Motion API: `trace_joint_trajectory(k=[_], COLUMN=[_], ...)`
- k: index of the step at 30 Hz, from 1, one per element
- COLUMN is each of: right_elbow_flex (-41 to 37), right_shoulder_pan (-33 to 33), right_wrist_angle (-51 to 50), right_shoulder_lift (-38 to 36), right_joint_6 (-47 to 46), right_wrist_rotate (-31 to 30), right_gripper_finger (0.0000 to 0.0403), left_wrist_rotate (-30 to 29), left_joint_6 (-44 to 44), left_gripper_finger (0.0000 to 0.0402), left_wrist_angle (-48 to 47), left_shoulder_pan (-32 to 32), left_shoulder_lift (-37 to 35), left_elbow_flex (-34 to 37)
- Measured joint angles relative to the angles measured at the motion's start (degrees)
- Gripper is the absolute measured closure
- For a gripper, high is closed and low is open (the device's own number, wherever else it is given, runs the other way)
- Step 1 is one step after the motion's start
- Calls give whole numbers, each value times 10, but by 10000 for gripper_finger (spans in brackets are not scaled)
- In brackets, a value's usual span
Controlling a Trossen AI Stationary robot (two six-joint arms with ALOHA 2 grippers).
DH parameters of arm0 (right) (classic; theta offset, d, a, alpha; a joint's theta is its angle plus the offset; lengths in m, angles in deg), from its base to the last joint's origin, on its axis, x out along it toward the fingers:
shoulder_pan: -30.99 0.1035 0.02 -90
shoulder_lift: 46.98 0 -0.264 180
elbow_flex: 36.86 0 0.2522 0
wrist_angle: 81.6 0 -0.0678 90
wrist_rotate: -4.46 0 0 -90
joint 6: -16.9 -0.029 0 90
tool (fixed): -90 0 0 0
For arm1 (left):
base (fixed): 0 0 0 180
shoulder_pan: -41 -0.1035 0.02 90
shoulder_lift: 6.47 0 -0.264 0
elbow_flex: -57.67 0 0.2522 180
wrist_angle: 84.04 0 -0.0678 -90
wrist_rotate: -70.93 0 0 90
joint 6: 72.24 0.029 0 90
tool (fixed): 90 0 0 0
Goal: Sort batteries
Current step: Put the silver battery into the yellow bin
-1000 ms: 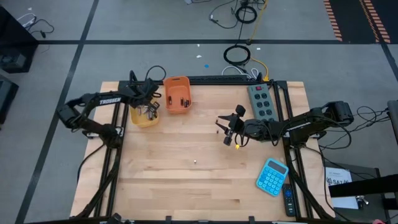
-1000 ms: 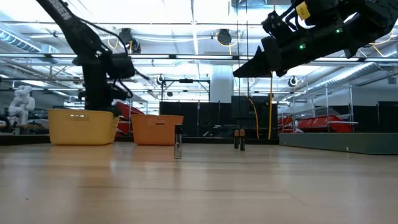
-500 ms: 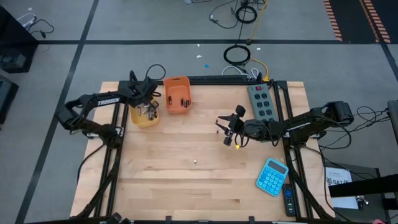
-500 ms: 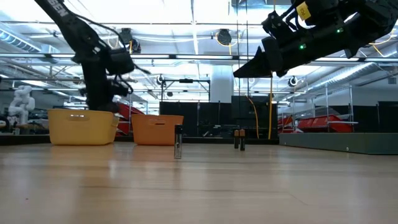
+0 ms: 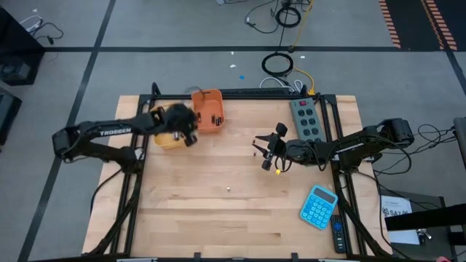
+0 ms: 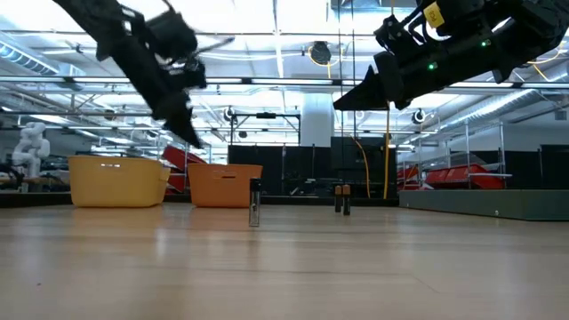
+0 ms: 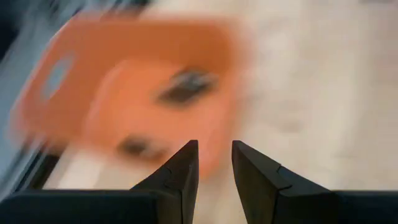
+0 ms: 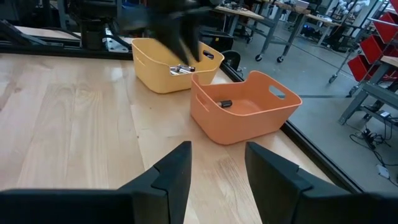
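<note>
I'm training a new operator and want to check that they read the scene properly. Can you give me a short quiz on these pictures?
1. True or false: the orange bin holds a dark battery.
2. Which holds the silvery batteries: A the orange bin, or B the yellow bin?
3. What does the right end effector hold?

Key: 1 true. 2 B. 3 nothing; its fingers are apart and empty.

Batteries (image 8: pixel 224 103) inside bin (image 8: pixel 249 132) beside tub (image 8: pixel 155 78)
</note>
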Motion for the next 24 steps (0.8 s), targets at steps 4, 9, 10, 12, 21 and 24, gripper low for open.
trace_joint_trajectory(k=[4, 9, 10, 12, 21, 24], right_elbow_flex=[0, 0, 0, 0, 0, 0], right_shoulder_pan=[0, 0, 0, 0, 0, 3], right_wrist_angle=[-2, -5, -6, -6, -9, -9], right_shoulder_lift=[0, 0, 0, 0, 0, 0], right_joint_6=[0, -2, -2, -2, -9, -7], right_wrist_rotate=[0, 0, 0, 0, 14, 15], right_gripper_finger=[261, 261, 261, 261, 261, 261], left_wrist_rotate=[1, 51, 77, 120, 125, 126], left_joint_6=[71, 76, 72, 58, 20, 4], left_gripper_finger=[295, 295, 295, 295, 254, 217], left_wrist_angle=[50, 113, 124, 147, 253, 281], left_shoulder_pan=[117, 210, 223, 245, 300, 310], left_shoulder_lift=[15, 55, 66, 92, 223, 249], left_elbow_flex=[0, 0, 0, 0, 0, 0])
